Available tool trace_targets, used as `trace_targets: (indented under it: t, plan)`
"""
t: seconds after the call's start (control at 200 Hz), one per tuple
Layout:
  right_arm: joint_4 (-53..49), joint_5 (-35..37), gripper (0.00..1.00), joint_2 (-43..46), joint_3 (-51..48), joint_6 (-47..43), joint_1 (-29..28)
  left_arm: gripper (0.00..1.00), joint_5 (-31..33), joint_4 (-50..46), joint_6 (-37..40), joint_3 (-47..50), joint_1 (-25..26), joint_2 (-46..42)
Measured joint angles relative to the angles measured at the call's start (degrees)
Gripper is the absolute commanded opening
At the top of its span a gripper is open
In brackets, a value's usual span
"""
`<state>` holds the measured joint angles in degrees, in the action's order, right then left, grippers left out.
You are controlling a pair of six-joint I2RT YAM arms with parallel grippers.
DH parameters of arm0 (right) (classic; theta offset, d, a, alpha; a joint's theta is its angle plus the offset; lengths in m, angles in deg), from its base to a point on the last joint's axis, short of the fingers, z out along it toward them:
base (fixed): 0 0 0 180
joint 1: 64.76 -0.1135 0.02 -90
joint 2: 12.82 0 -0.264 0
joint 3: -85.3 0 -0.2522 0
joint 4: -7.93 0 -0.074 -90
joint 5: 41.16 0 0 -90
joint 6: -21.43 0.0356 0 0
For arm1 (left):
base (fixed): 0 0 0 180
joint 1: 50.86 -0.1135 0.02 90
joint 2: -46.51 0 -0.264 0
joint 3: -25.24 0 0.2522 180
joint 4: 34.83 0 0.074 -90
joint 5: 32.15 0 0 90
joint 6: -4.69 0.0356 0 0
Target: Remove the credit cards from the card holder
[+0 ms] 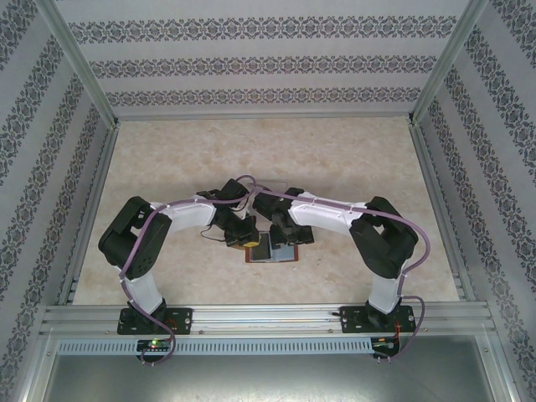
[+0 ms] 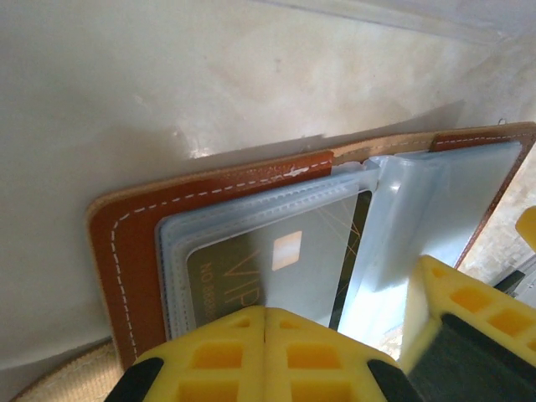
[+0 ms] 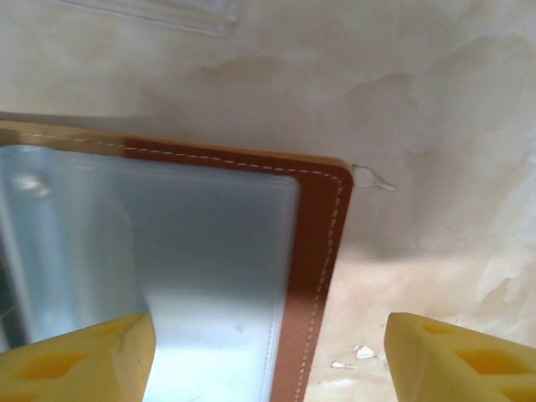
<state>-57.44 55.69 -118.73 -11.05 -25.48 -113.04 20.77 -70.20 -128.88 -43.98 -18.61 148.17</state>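
Right gripper (image 3: 268, 373): fingers spread wide and empty, poised over the right-hand leaf of the card holder (image 3: 314, 251), whose stitched leather border runs between them.

Left gripper (image 2: 265, 347): fingers pressed together, tips down over the card sleeve of the left-hand leaf. Whether they pinch sleeve plastic or merely pin it cannot be told.

Table (image 3: 435, 100): pale and marbled. The holder lies open and flat on it beneath both grippers.

Clear tray (image 3: 167, 12): beyond the holder, ahead of the right gripper.

Plastic sleeve (image 2: 243, 213): beneath the left fingertips.

Credit card (image 2: 251, 272): dark-faced with a chip, seated inside that sleeve and not yet extracted.

Assessment: the left gripper should hold the holder down while the right closes on a bare card edge, not on the slick plastic. Draw the card along the pocket mouth, or the holder will likely lift with it.
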Motion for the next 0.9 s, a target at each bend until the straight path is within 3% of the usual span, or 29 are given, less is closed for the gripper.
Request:
trace_targets:
  t: [0.335, 0.59, 0.899]
  plan:
    - [-2.4, 3.2, 0.76, -1.4, 0.2, 0.0, -0.4, 0.02, 0.0, 0.0, -0.2, 0.0, 0.0, 0.0]
    - [-4.1, 3.7, 0.72, 0.8, 0.4, 0.0, -0.4, 0.02, 0.3, 0.0, -0.2, -0.1, 0.0, 0.0]
    - [2.6, -2.9, 0.44, 6.3, 0.2, 0.4, -0.4, 0.01, 0.7, 0.0, -0.2, -0.1, 0.0, 0.0]
